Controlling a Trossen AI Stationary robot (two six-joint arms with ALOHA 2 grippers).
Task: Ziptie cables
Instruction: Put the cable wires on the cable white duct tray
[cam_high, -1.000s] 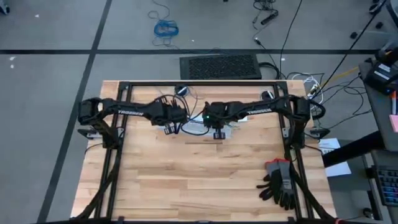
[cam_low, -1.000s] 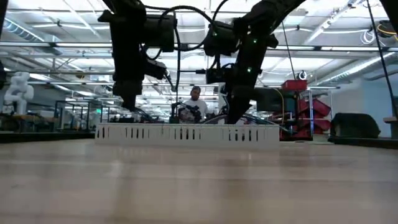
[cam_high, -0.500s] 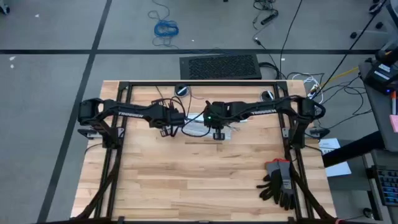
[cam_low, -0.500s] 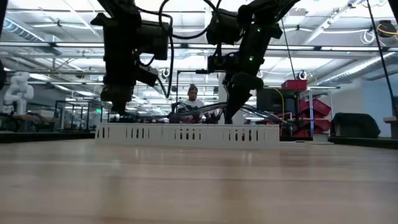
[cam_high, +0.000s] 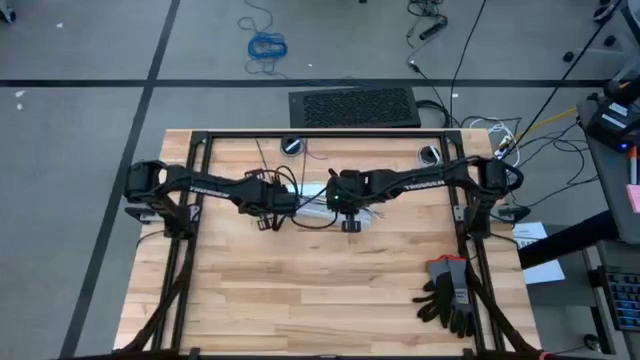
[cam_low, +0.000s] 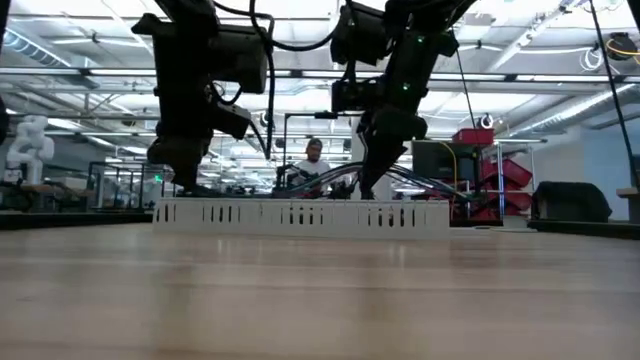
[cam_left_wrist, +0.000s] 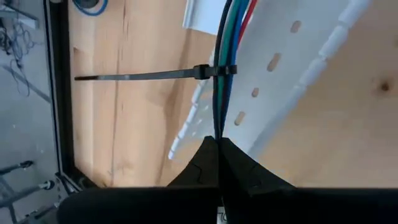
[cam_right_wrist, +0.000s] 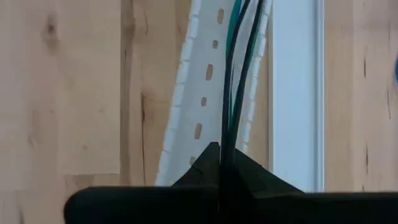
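1. The left gripper (cam_left_wrist: 219, 144) is pinched shut on the cables (cam_left_wrist: 222, 74), its two dark fingertips meeting around the bundle just above the white duct (cam_left_wrist: 292, 68).
2. The right gripper (cam_right_wrist: 222, 152) is likewise closed on the cables (cam_right_wrist: 239, 68), holding them farther along their run, over the same duct (cam_right_wrist: 205, 93).
3. From above, both grippers sit near the table's middle toward the far edge, the left gripper (cam_high: 270, 205) and the right gripper (cam_high: 350, 212) close to each other, with the duct (cam_high: 315, 195) lying under and between them.
4. The cables, black, green, blue and red strands, hang taut between the two grippers, lifted just above the duct rather than lying in it, as far as the wrist views show.
5. A ziptie (cam_left_wrist: 155, 74) is looped around the bundle near the left gripper; its head sits against the wires and its long tail sticks straight out sideways over the bare table (cam_left_wrist: 143, 143).
6. In the low view the duct (cam_low: 300, 214) stands across the far table with both arms coming down behind it; the cables there are hard to make out.
7. A person (cam_low: 315, 165) shows in the room beyond.
8. A pair of gloves (cam_high: 450, 292) lies at the table's near right.
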